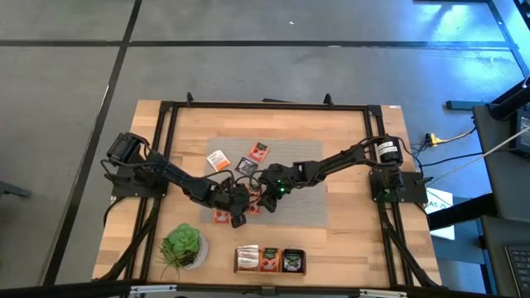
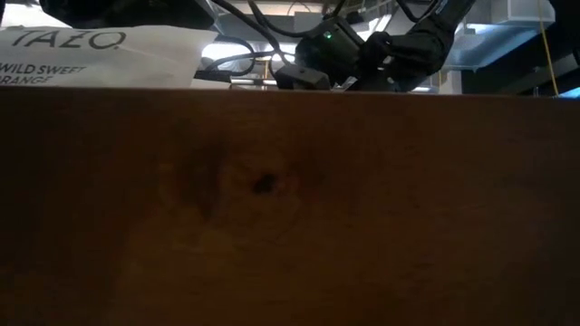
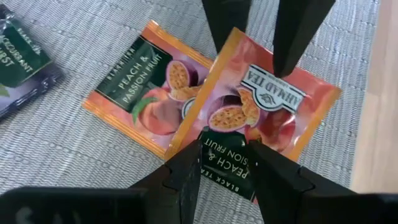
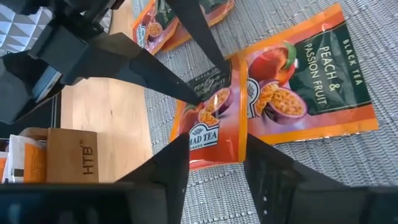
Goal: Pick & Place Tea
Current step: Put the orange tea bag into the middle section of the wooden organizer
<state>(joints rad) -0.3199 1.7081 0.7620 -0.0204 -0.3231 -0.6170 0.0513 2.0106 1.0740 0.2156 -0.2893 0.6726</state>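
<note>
Two dark, slender arms are seen in the high view, each built of black jointed segments and mounted on a black base plate bolted near a table edge. A round black motor housing is carried at each shoulder, the right one with a pale label. Black cables are run along the links and down from the bases. A small green light is lit on the right arm's wrist, visible in the high and low views. The left gripper point(image 3: 225, 177) and the right gripper point(image 4: 214, 165) are formed of matte black, wedge-shaped fingers tapering to blunt tips.
</note>
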